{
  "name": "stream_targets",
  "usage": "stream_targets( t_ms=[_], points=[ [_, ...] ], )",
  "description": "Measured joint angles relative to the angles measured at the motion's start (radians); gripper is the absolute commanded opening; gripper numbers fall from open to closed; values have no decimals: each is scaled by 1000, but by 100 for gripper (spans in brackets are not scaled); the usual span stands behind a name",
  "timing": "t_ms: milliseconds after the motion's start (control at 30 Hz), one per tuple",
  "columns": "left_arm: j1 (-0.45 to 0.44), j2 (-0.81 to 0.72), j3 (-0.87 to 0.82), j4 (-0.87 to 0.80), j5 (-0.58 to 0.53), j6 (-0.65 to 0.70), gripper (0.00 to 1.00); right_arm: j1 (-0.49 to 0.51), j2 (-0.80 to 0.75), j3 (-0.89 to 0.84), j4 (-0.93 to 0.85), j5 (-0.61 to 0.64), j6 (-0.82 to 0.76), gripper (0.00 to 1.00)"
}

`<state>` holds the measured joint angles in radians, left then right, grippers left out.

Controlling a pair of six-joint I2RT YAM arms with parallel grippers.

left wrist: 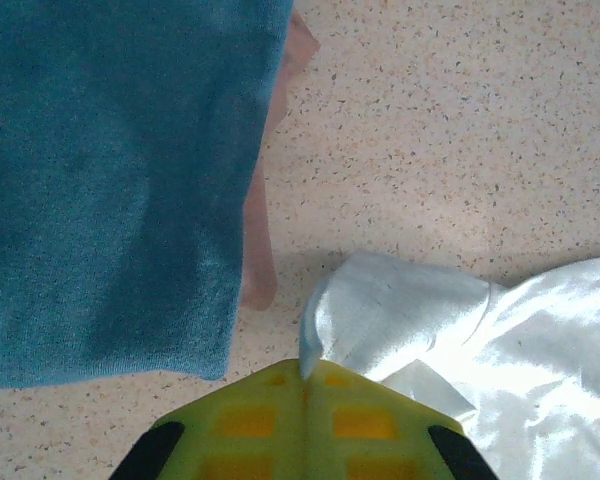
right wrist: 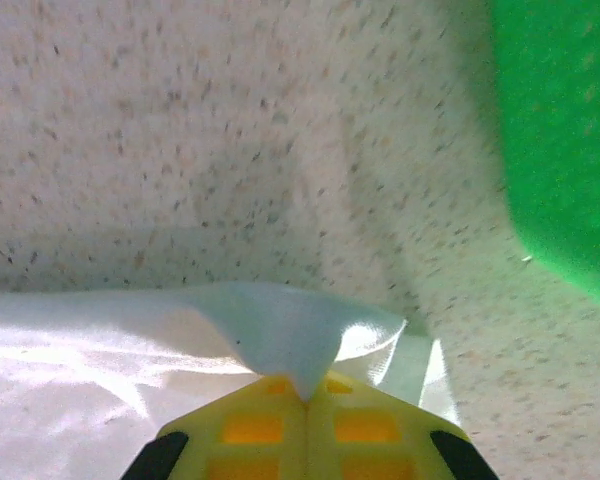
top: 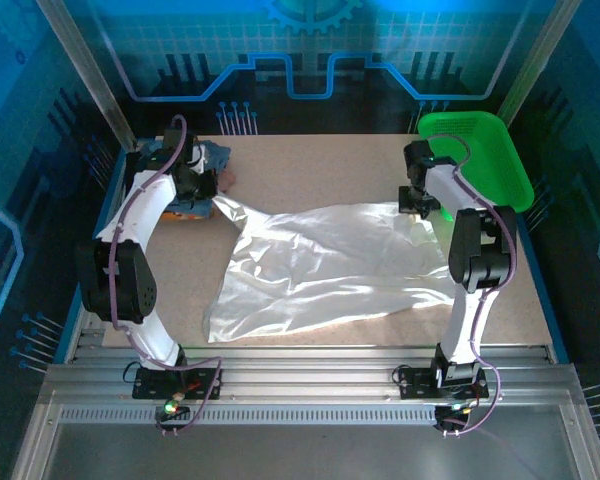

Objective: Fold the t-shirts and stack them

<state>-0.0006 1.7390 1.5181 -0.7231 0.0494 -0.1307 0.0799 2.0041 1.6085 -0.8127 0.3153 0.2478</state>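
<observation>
White shirt (top: 320, 265): thin, glossy, creased; lies loose across mid-table with a corner lifted at each end.
Left gripper (left wrist: 305, 372): clenched on a bunched white corner, just beside the folded pile.
Right gripper (right wrist: 306, 392): clenched on a peaked white corner, near the basket.
Blue shirt (left wrist: 110, 180): soft knit, folded, hemmed edge; far left of the table, cut off by the frame.
Pink shirt (left wrist: 262, 250): a sliver under the blue one, the rest hidden.
Basket (top: 500, 170): green plastic, far right; blurred from the wrist.
Table (top: 320, 170): speckled beige.
</observation>
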Motion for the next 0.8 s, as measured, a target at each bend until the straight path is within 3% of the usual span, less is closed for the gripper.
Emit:
stream_targets(
  t_ms=[467,800],
  points=[
    [0,21,109,-7,13,3,0,8,148,344,-67,126,-150,2],
    [0,38,120,-14,61,3,0,11,191,361,-78,129,-153,1]
  ],
)
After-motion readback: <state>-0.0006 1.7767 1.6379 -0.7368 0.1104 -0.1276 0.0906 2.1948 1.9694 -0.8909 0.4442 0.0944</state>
